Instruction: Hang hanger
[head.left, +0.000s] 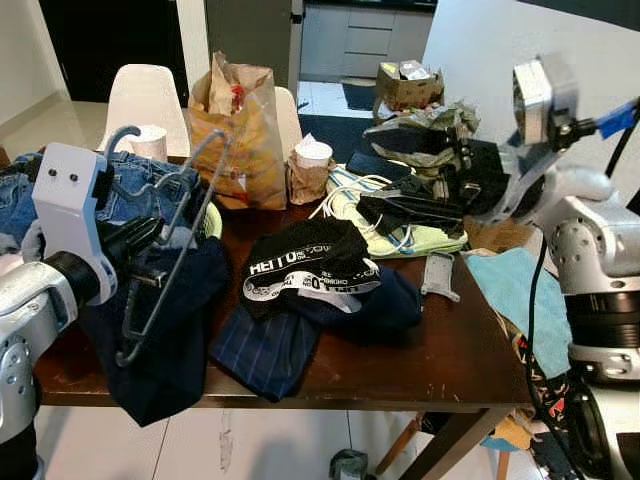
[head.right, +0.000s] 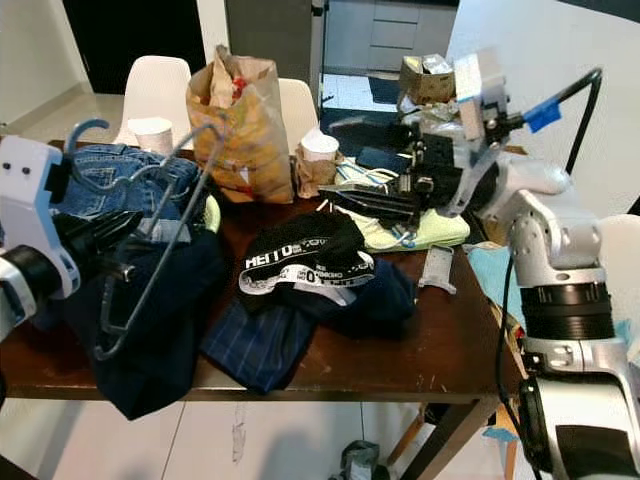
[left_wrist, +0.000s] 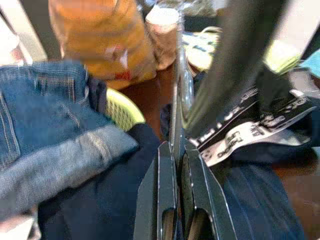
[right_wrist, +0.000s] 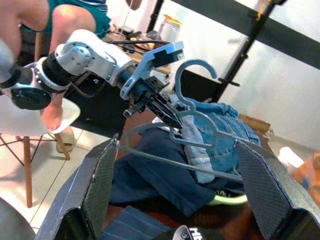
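A grey plastic hanger (head.left: 178, 250) is held tilted over the left end of the dark wooden table (head.left: 430, 350), its hook (head.left: 120, 135) pointing up. My left gripper (head.left: 145, 245) is shut on the hanger's bar (left_wrist: 179, 100), as the left wrist view shows close up. Blue jeans (head.left: 140, 180) and a navy garment (head.left: 170, 340) lie right under it. My right gripper (head.right: 350, 200) hovers open over the clothes at the table's right side with nothing between its fingers, and its wrist view faces the hanger (right_wrist: 192, 107).
A black garment with a white printed waistband (head.left: 305, 265) lies mid-table. Behind it stand a brown paper bag (head.left: 240, 130) and a paper cup (head.left: 312, 155). White chairs (head.left: 145, 90) line the far side. A teal cloth (head.left: 515, 290) hangs at the right edge. A person (right_wrist: 60, 20) sits beyond my left arm.
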